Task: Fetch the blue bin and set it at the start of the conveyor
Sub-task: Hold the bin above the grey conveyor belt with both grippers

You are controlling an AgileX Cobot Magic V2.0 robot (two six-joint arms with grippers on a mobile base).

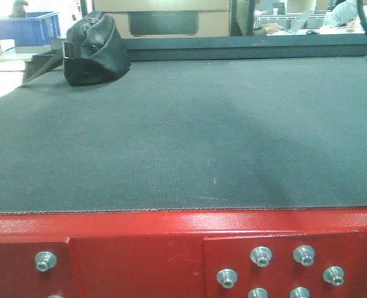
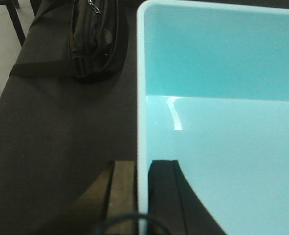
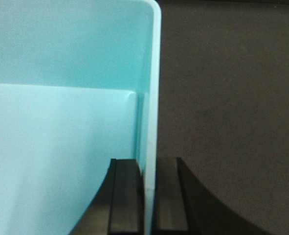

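The blue bin (image 2: 222, 117) is a pale cyan tub; it fills the right half of the left wrist view and the left half of the right wrist view (image 3: 61, 98). My left gripper (image 2: 143, 196) is shut on the bin's left wall, one finger outside and one inside. My right gripper (image 3: 149, 196) is shut on the bin's right wall in the same way. Under the bin lies the conveyor's dark grey belt (image 2: 61, 147), also shown beside the right wall (image 3: 227, 112). The front view shows the belt (image 1: 183, 136) ending at the red frame (image 1: 140, 248); the bin and both grippers are out of that view.
A black bag (image 1: 93, 49) lies on the belt at the far left, also in the left wrist view (image 2: 93, 39) just left of the bin. A dark blue crate (image 1: 25, 28) stands on a table beyond. Silver bolts (image 1: 261, 256) dot the red frame.
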